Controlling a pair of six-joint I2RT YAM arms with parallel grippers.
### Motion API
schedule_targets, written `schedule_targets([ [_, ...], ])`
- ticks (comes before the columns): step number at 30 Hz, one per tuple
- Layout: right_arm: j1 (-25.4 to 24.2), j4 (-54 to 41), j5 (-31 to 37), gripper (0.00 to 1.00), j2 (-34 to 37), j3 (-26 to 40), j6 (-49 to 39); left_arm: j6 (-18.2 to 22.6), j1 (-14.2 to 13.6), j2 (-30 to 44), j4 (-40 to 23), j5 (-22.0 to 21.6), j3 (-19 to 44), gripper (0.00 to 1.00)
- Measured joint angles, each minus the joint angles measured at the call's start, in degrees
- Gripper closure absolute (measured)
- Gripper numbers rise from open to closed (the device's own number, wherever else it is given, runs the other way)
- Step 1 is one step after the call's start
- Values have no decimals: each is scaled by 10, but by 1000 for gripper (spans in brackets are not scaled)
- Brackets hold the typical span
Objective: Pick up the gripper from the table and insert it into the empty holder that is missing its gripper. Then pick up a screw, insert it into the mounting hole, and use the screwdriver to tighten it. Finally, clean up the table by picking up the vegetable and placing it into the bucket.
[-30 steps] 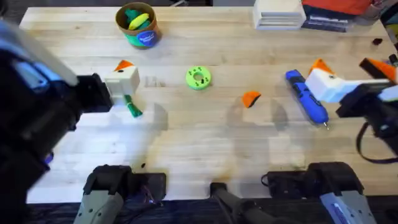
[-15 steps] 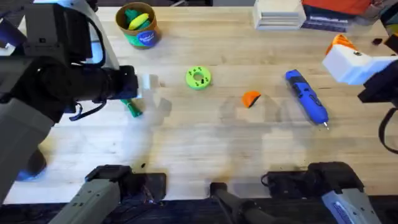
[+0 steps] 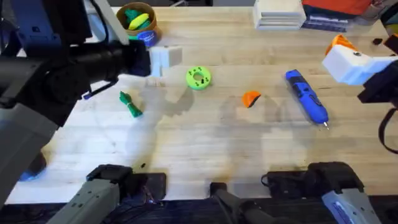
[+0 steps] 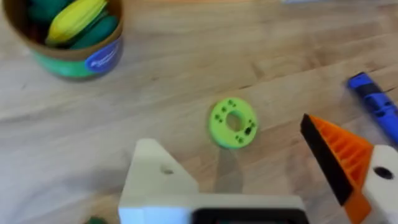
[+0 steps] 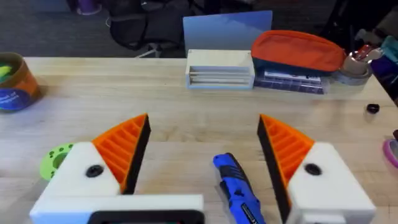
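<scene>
Orange gripper [image 3: 250, 98] lies unfitted on the desk [image 3: 205, 143]; no step complete.
Empty holder [image 4: 158, 180], screwdriver [image 3: 307, 97], vegetable [image 3: 130, 105] untouched; both tools, left tool [image 4: 249, 186] and right tool [image 5: 199, 168], released.

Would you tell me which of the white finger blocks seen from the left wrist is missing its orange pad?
The empty holder, beside the green disc; the other finger block carries an orange ribbed pad.

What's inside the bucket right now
The bucket holds toy food: a yellow piece lying on top of dark green ones. What lies beneath them, down to the bucket's bottom, is covered.
</scene>
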Motion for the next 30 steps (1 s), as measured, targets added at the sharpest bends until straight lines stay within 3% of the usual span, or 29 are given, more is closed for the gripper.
schedule_targets([
  [4,0,0,0,8,0,0,0,-22,-14,-2,43,46,0,15],
  [10,0,0,0,8,0,0,0,-49,-15,-3,39,61,0,15],
  [14,0,0,0,8,0,0,0,-11,-26,-2,61,68,0,16],
  [18,0,0,0,9,0,0,0,29,-65,-18,114,67,-15,16],
  [25,0,0,0,8,0,0,0,54,-132,-166,238,40,-163,15],
  [30,0,0,0,8,0,0,0,58,-160,-297,288,33,-274,15],
])
